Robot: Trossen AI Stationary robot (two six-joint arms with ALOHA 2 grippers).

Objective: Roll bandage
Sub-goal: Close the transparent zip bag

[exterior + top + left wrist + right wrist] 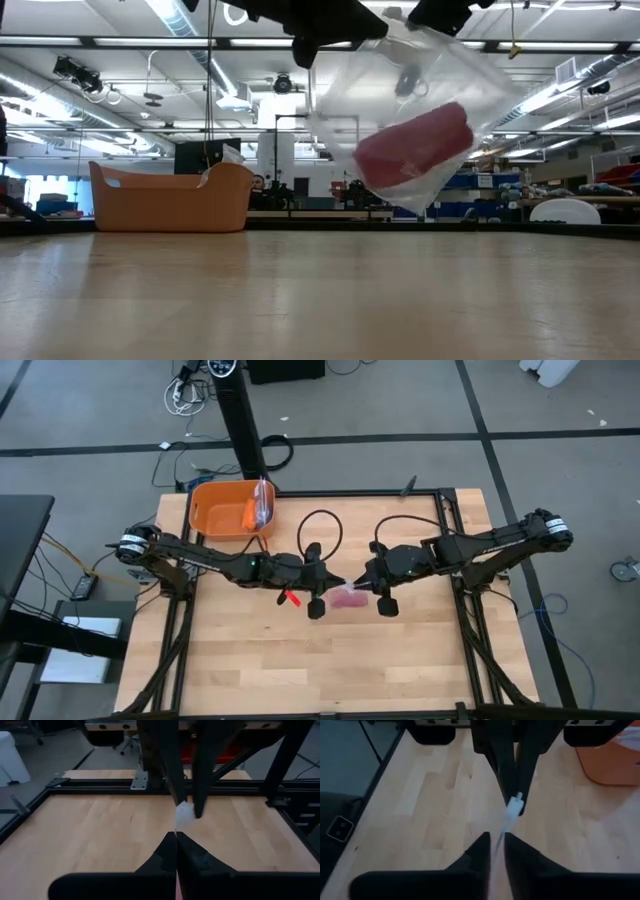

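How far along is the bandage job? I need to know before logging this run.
Done: the bandage already looks like a compact roll, but it sits inside a clear plastic bag. In hand: the left gripper and right gripper both pinch the bag's top edge, holding it above the table. Left: apparently getting the roll out. An orange tub stands behind.

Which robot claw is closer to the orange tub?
The left one. The left claw sits just down and to the right of the orange tub seen from above, pinching the clear bag with the pink bandage roll. The right claw is farther off, across the bag.
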